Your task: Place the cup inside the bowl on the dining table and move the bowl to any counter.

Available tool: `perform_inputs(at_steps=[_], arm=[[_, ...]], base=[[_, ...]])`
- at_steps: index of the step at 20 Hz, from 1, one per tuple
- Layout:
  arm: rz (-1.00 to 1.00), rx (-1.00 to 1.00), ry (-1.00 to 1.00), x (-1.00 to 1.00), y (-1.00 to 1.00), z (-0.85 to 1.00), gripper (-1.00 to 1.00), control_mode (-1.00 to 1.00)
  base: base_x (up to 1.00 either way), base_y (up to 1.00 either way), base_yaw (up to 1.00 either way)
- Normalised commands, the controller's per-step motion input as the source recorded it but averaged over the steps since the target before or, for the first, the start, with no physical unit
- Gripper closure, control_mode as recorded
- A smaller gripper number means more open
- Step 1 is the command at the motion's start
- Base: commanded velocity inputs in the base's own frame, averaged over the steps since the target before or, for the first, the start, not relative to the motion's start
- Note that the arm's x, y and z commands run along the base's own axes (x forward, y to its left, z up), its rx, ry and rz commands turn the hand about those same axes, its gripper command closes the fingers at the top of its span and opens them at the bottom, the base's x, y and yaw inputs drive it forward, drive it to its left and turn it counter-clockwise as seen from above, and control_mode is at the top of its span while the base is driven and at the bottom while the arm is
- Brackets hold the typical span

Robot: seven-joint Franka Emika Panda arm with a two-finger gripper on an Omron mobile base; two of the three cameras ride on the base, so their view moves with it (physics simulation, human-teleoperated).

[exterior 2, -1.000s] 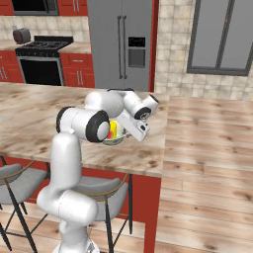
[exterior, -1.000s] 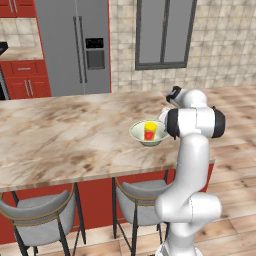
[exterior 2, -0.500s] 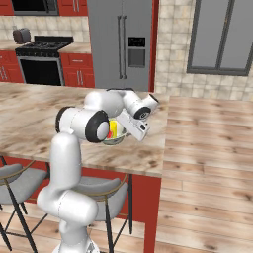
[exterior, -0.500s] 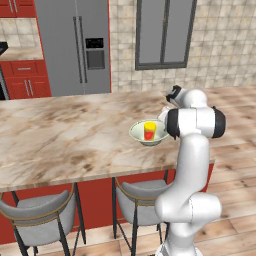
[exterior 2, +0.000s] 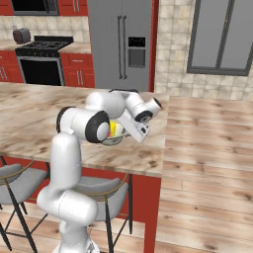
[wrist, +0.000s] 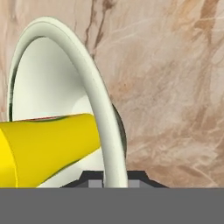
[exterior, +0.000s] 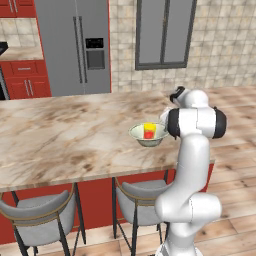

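The bowl sits on the worktop, near its right end, and we go from the largest item to the smallest. The worktop is the long marble island with grey stools beneath. The bowl appears just clear of the surface in the left base view, though we cannot confirm a lift. The cup stands inside the bowl, so the first half of the task looks complete. The hand is closed on the bowl's rim: in the hand view the rim passes edge-on between the two finger tips.

We judge the carry to the counter as the risky phase. The grip holds one thin edge of a wide bowl, so the weight hangs off-centre and the bowl may pivot or slip out. Any tilt could tip the narrow cup over the flared rim. A fast swing of the arm would worsen both.
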Motion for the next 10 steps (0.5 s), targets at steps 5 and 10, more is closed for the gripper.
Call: perform_inputs(at_steps=[5,10], arm=[[0.00,0.10,-0.01,0.00,0.00,0.19,1.00,-1.00],[0.00,0.11,-0.04,0.00,0.00,0.19,1.00,-1.00]], base=[[0.00,0.00,0.00],[0.00,0.00,0.00]])
